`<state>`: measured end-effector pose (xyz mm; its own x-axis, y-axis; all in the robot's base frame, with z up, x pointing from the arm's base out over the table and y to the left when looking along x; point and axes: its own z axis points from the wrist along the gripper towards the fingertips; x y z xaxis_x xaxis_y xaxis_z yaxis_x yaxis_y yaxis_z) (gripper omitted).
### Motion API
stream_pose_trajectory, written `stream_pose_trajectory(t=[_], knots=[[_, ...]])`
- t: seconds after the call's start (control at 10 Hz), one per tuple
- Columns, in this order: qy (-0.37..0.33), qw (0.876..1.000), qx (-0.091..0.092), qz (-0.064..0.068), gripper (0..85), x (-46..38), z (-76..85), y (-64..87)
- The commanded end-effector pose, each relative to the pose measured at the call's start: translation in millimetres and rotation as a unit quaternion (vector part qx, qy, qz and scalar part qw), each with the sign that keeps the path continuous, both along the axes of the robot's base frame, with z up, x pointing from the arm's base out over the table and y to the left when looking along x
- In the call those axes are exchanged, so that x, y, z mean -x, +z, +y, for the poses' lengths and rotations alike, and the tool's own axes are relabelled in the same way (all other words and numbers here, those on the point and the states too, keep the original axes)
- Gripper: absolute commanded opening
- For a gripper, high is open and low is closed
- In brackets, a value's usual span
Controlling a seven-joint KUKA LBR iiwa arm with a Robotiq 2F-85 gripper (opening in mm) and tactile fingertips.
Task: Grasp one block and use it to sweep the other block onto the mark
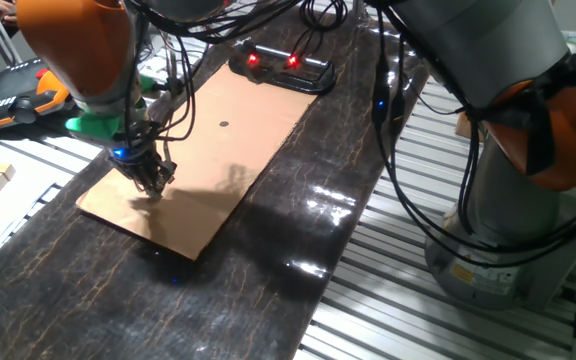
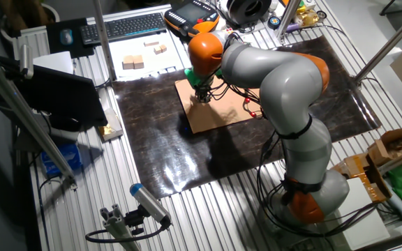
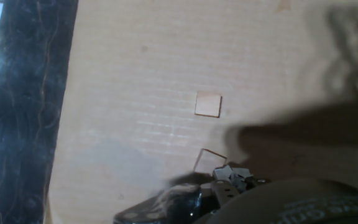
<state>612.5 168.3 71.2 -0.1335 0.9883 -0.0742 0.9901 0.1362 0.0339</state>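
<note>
Grasp step: gripper [image 1: 152,180] low on cardboard sheet [image 1: 238,140], jaws shut, beside nearer block [image 3: 211,159]; next, sweeping free block [image 3: 208,104] toward mark [image 1: 224,125].

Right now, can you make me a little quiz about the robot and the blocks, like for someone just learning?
1. True or false: the gripper is low over the cardboard sheet.
2. In the hand view, how many small tan blocks lie on the cardboard? A) one B) two C) four
3. Fill in: in one fixed view, the mark is a small ____ dot.

Key: 1 true. 2 B, the free block and the block by the fingers. 3 black.
</note>
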Motion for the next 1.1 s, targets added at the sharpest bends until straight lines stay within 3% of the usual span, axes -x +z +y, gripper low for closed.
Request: stream_pose_trajectory(t=[0.0, 0.5, 0.8, 1.0], knots=[[-0.002, 1.000, 0.001, -0.001, 0.7, -0.5, 0.3, -0.3], [0.001, 1.000, 0.000, -0.001, 0.7, -1.2, 0.7, -1.1], [0.005, 1.000, 0.016, 0.018, 0.7, -1.2, 0.7, -1.1], [0.019, 1.000, 0.016, 0.019, 0.7, -1.2, 0.7, -1.1]])
